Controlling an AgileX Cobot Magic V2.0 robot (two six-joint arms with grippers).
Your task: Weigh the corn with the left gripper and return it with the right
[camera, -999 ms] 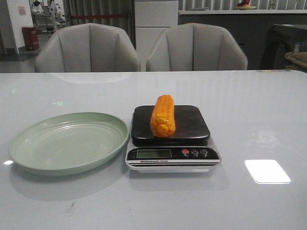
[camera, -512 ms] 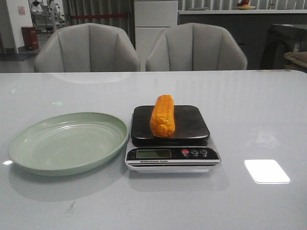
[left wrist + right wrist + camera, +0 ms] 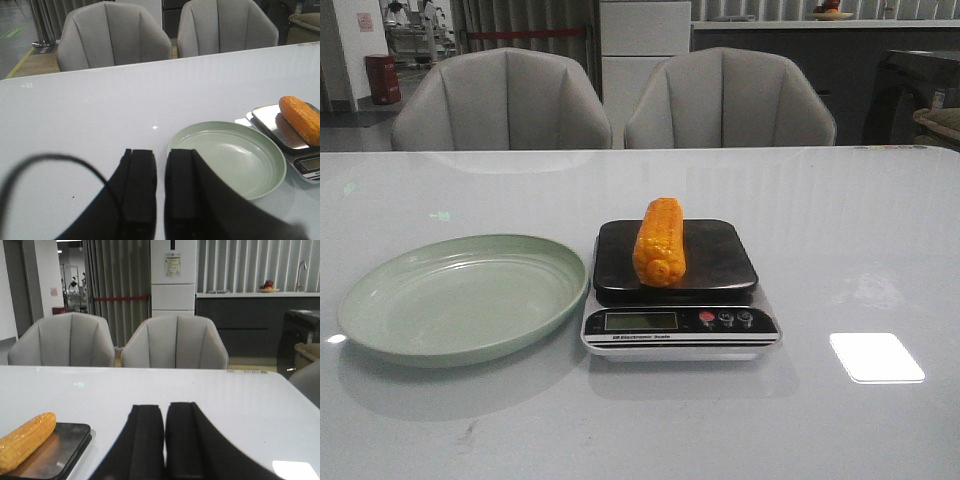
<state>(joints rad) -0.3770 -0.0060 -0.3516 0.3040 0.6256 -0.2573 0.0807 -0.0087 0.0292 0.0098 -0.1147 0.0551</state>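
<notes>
Front view, left to right: pale green plate (image 3: 463, 297) sits toward the surface's (image 3: 860, 230) left edge, near the front, nothing in it. Just right of it, rim nearly touching, is the scale (image 3: 678, 290), roughly mid-surface, display and buttons facing the front edge. Corn (image 3: 659, 241) lies on the scale's dark platform, left of the platform's centre, long axis running front to back, near end reaching the platform's front lip. Display digits too small to read. Bright rectangular light reflection (image 3: 876, 357) on the surface toward the front-right corner. Two grey chairs (image 3: 502, 100) behind the far edge. No arm shows in the front view. Left claw (image 3: 160, 187) in its wrist view: fingers pressed nearly together, thin gap only, nothing between them, above the surface well clear of the plate (image 3: 227, 157), corn (image 3: 301, 119) and scale (image 3: 287, 136) off to one side of it. Right claw (image 3: 164, 437) in its wrist view: fingers slightly apart, holding nothing, above the surface, corn (image 3: 25, 441) on the scale platform (image 3: 55, 452) well apart from it.
</notes>
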